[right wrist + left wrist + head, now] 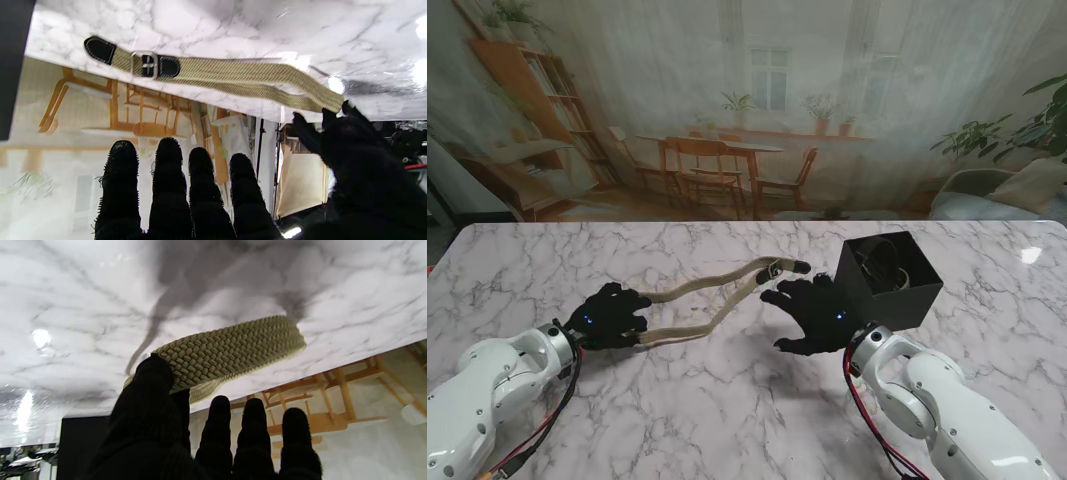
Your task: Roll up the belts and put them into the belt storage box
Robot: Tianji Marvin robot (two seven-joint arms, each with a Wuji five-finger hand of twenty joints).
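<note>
The woven khaki belt (712, 300) lies doubled on the marble table (517, 260), folded into a long narrow V. Its fold sits under the left hand (609, 316), and its two strands run right and away from me to the metal buckle (774, 267) and black leather tip (799, 266). That buckle end lies just left of the black belt storage box (889, 285), which stands open-topped near the table's far right and seems to hold a dark coiled belt already, though the inside is too dim to be sure.

The left hand is open over the fold; its wrist view shows the thumb (151, 376) pressed on the braid (230, 350) while the other fingers stand straight and free of it. The right hand (812, 312) hovers with fingers spread and holds nothing, between the buckle end and the box; in its wrist view the buckle (144, 64) lies flat and unheld.

The risks, as I judge them:
- The thumb-only press may slip, since elastic braid stretches and slides, so the fold may creep out once rolling starts.
- The two strands lie apart, so a roll begun here may wind crooked or cone-shaped and not fit the box.
- The right hand is close to the box wall and could nudge it when it reaches for the buckle.
</note>
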